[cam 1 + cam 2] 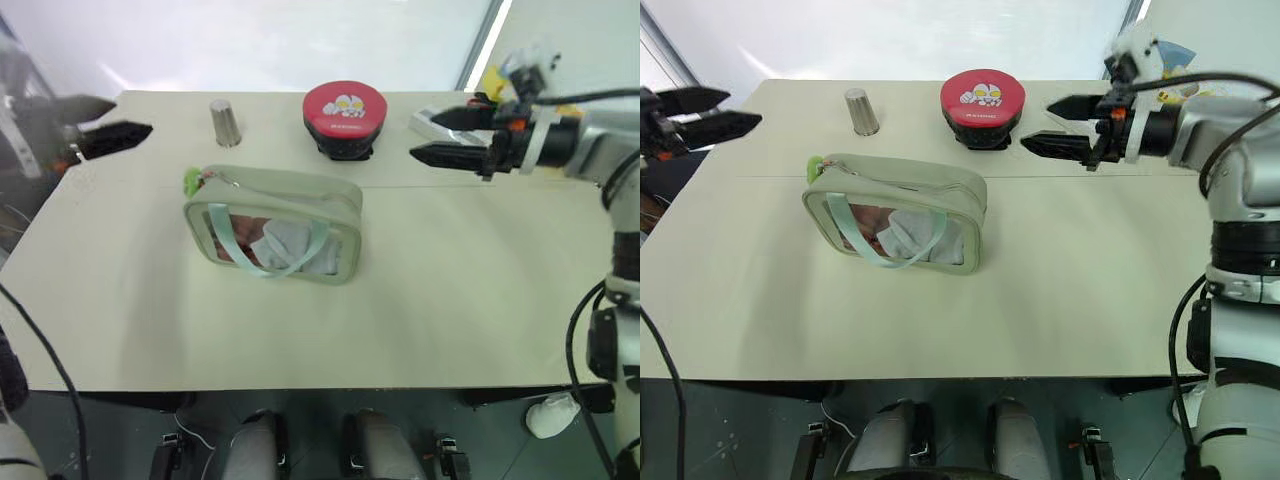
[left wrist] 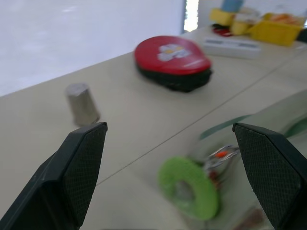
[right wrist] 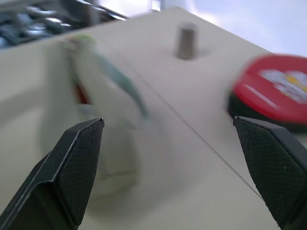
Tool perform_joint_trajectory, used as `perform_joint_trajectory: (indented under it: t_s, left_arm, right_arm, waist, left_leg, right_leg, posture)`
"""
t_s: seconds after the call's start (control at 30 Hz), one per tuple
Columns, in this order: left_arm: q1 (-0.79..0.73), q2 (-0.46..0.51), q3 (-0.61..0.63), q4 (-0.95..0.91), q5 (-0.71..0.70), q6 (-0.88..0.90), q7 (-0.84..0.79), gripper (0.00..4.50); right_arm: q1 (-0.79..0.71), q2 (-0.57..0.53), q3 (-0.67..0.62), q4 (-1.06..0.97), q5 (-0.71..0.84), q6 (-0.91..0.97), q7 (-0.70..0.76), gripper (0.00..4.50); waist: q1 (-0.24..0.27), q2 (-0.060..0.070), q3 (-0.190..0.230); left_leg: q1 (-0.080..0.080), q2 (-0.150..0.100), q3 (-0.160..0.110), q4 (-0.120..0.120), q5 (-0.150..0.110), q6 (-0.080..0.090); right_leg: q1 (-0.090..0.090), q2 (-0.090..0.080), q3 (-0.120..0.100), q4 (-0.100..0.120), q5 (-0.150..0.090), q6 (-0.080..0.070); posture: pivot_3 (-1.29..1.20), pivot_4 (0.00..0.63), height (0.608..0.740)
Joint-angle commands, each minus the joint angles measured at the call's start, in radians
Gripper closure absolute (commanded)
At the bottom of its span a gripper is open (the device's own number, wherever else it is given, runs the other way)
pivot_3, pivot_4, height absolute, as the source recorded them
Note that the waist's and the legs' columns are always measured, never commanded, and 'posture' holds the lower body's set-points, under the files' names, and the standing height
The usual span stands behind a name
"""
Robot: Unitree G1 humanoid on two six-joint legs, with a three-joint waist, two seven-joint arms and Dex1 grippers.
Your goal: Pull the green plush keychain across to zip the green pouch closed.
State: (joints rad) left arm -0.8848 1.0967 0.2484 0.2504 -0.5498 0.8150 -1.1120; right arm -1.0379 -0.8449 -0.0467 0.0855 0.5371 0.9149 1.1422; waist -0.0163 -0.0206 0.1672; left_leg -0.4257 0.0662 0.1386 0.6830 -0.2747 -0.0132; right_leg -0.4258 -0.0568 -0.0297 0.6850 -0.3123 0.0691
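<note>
The green pouch [image 1: 275, 238] lies in the middle of the table, its clear front and mint strap facing me, white and reddish contents showing through. The green plush keychain [image 1: 192, 181] sits at the pouch's far left corner; it also shows as a fuzzy ring [image 2: 189, 187] between my left fingers' line of sight. My left gripper [image 1: 108, 122] hovers open off the table's far left corner, away from the pouch. My right gripper [image 1: 438, 136] hangs open above the far right of the table, right of the red case, holding nothing.
A round red case [image 1: 345, 117] with a cartoon print stands behind the pouch. A small metal cup [image 1: 225, 122] stands at the back left. A flat white item [image 1: 432, 121] lies at the back right. The beige table [image 1: 450, 300] is bare in front.
</note>
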Motion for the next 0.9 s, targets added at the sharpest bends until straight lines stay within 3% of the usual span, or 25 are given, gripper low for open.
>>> perform_joint_trajectory:
  t_s: [0.03, 0.4, 0.6, 0.8, 0.9]
  left_arm:
    - [-0.003, 0.033, -0.026, -0.012, 0.016, -0.025, -0.045, 0.03]
    - [-0.013, 0.007, -0.021, 0.036, 0.050, -0.073, -0.006, 0.03]
    - [0.078, 0.055, 0.030, -0.149, -0.041, 0.045, -0.036, 0.03]
    - [0.408, 0.175, 0.177, -0.428, -0.097, 0.118, -0.133, 0.03]
    - [0.481, 0.177, 0.240, -0.459, -0.075, 0.099, -0.084, 0.03]
  right_arm:
    - [-0.011, -0.013, 0.001, -0.046, 0.032, 0.020, 0.023, 0.00]
    - [-0.015, 0.014, 0.015, -0.078, 0.031, -0.001, -0.021, 0.00]
    - [0.001, 0.031, 0.059, -0.217, 0.100, 0.070, 0.009, 0.00]
    - [0.017, 0.111, 0.138, -0.307, 0.093, 0.071, -0.042, 0.00]
    - [0.029, 0.158, 0.219, -0.339, 0.036, 0.021, -0.065, 0.00]
  waist:
    - [0.000, 0.000, 0.000]
    - [0.001, 0.000, 0.000]
    - [-0.001, 0.000, 0.000]
    - [-0.010, 0.000, 0.000]
    - [-0.003, 0.000, 0.000]
  left_leg:
    - [0.000, 0.000, 0.000, 0.000, 0.000, 0.000]
    - [-0.002, 0.000, 0.000, 0.000, 0.000, 0.000]
    - [-0.002, 0.001, 0.000, 0.000, 0.000, 0.000]
    - [-0.001, 0.001, 0.000, 0.000, 0.000, 0.000]
    - [0.000, 0.001, -0.001, 0.000, 0.000, 0.000]
  right_leg:
    - [0.000, 0.000, 0.000, 0.000, 0.000, 0.000]
    - [-0.002, -0.001, 0.000, 0.000, 0.000, 0.000]
    - [-0.002, -0.001, 0.000, 0.001, 0.000, 0.000]
    - [-0.002, -0.002, 0.001, 0.001, 0.000, 0.000]
    - [-0.002, -0.001, 0.000, 0.003, 0.000, 0.000]
  posture:
    - [0.00, 0.150, 0.740]
    - [0.00, 0.150, 0.740]
    - [0.00, 0.150, 0.740]
    - [0.00, 0.150, 0.740]
    - [0.00, 0.150, 0.740]
